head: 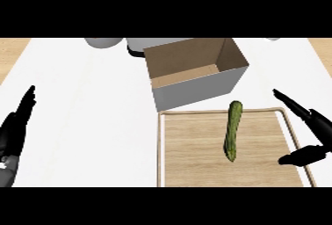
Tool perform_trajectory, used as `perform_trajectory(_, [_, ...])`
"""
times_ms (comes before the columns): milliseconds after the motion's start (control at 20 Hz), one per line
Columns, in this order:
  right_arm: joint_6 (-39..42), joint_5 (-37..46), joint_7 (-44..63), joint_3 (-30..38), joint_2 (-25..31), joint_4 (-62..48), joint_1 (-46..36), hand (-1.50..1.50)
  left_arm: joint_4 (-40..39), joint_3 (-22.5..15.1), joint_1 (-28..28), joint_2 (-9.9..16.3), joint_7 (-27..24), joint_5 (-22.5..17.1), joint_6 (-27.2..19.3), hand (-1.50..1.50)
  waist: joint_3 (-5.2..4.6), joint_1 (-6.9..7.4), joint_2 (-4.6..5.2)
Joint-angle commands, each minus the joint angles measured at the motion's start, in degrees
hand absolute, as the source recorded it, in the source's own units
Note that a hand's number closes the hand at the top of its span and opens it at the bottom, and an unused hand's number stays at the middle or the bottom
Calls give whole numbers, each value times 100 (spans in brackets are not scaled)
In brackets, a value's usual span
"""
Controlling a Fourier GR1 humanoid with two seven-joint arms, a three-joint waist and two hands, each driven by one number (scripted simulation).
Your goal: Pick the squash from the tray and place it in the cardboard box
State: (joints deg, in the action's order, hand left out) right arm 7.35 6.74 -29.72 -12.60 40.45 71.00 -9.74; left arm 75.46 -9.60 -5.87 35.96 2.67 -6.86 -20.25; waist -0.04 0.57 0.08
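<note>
Right hand (310,132) spread open over tray (194,176) right rim, thumb toward squash (232,131) lying on tray before cardboard box (194,72); left hand (16,127) open at left edge, fingers up.

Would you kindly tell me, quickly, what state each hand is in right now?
Left hand: open, fingers straight, holding nothing.
Right hand: open, thumb and fingers spread beside the tray, not touching the squash.

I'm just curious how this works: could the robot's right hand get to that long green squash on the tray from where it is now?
Probably yes. The right hand is open beside the tray, and nothing lies between it and the squash.
</note>
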Motion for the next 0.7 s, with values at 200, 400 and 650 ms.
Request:
perform_trajectory(200, [969,1025,1438,-788,337,-19,-1075,-150,-84,-167,-247,-350,132,369,-233,0,2,62,18])
perform_trajectory(400, [1822,989,2384,-955,186,431,-1480,-150,-162,44,-98,-300,7,289,-33,0,-2,-9,-6])
perform_trajectory(650, [1910,1550,2547,-992,-365,47,-1596,-150,-122,110,-3,-542,1,584,-88,0,4,-24,-4])
